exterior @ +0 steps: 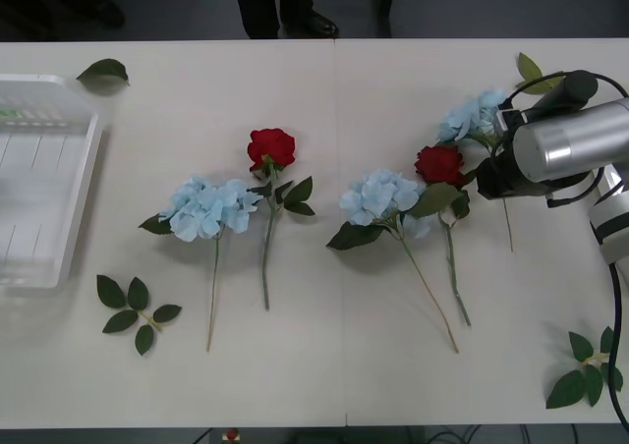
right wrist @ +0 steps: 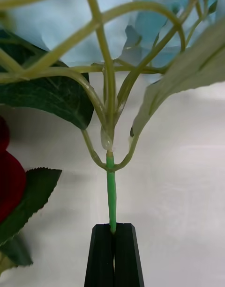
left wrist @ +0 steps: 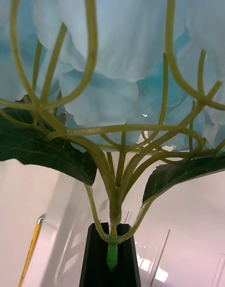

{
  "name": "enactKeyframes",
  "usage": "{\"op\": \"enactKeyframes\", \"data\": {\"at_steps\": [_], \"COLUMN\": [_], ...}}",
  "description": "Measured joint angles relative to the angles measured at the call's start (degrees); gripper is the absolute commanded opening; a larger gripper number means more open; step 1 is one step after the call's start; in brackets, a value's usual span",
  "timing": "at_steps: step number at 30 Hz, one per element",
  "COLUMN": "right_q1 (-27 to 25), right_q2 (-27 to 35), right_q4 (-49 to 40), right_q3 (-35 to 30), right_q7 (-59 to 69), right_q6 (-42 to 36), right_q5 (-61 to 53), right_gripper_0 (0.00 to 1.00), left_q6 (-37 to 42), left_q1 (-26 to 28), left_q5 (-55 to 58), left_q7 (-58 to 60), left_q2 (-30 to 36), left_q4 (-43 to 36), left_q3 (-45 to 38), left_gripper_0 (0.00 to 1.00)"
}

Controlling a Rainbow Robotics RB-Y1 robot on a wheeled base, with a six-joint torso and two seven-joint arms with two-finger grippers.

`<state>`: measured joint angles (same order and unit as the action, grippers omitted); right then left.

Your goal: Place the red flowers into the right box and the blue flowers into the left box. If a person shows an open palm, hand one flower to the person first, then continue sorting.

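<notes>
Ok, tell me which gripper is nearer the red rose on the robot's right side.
Right. The right gripper, shut on a blue hydrangea stem, sits just beside that rose. The left gripper clamps another hydrangea's stem somewhere away from it.

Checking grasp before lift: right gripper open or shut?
Shut: the right gripper has both black fingers pressed together on the blue hydrangea's stem.

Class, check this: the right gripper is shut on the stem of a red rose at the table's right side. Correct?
Not quite. The right gripper is shut on a stem, but it belongs to a blue flower, not a red rose. The right wrist view shows pale blue petals above the held stem.
</notes>
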<state>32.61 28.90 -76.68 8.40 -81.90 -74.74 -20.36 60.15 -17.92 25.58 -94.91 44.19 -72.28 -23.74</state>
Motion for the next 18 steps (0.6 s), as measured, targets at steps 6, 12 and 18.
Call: {"op": "enactKeyframes", "data": {"at_steps": [6,12,18], "right_q1": [-1.8,-4.6,-5.4], "right_q2": [1.7,1.7,1.6], "right_q4": [-9.8,-17.2,-20.0], "right_q3": [-6.7,-16.4,-21.2], "right_q7": [-2.3,-18.3,-22.2], "right_q6": [-5.2,-7.7,-9.6], "right_q5": [-5.3,-15.8,-35.7], "right_gripper_0": [0.0,0.0,0.0], "left_q6": [-2.8,-2.8,-2.4], "left_q1": [0.0,0.0,0.0], "left_q5": [0.1,1.1,2.5], "left_q7": [0.0,0.0,0.0], "left_q2": [0.0,-0.1,-0.1], "left_q4": [3.0,3.0,2.7], "left_q3": [3.3,3.3,3.3], "left_gripper_0": [0.08,0.59,0.92]}}
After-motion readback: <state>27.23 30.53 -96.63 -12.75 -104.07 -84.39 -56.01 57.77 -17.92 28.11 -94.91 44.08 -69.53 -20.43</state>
